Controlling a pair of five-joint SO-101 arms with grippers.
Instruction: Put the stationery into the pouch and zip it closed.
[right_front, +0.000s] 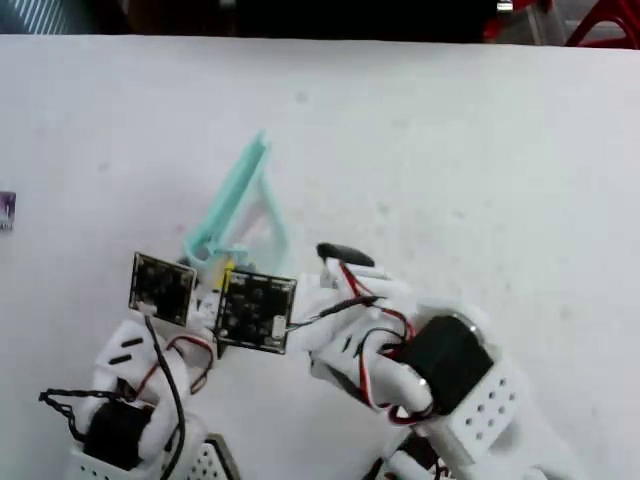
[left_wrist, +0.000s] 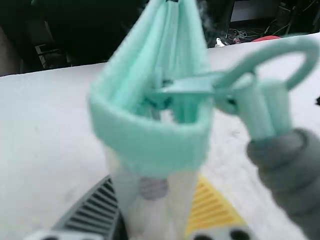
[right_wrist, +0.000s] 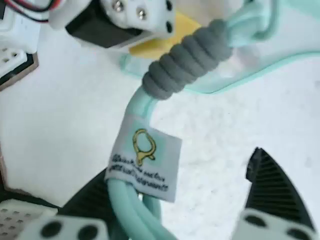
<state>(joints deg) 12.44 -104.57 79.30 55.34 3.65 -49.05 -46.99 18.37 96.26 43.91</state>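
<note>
The tabletop (right_front: 450, 130) is plain white with a few faint marks. It runs back to a dark room along the top of the high view, where a red frame (right_front: 605, 20) pokes in at the upper right. A small purple scrap (right_front: 6, 212) sits at the far left edge, well apart from everything else.

The pouch (right_front: 235, 200) is left of centre. It is mint-edged with clear sides, stands on its edge, and slants from the middle of the frame down toward the arms.

The left arm (right_front: 125, 365) sits in the lower left corner with a camera board (right_front: 160, 285) on its wrist. The left jaws — one grey, one yellow — are clamped on the near end of the pouch, holding it upright. From that wrist you can see the mint band curve round the held end, with the zip slider (left_wrist: 182, 90) in the gap. Something pale shows through the clear wall, too blurred to name.

The right arm (right_front: 455, 370) reaches in from the lower right with red and black wires looped over it, its wrist just beside the left one. The right jaws are black and stand wide apart. The pouch's loop (right_wrist: 135, 107) — mint cord with a grey wrap (right_wrist: 190, 62) and a white label (right_wrist: 145, 165) — runs close along one jaw. The other jaw is well clear of it, over bare tabletop.
</note>
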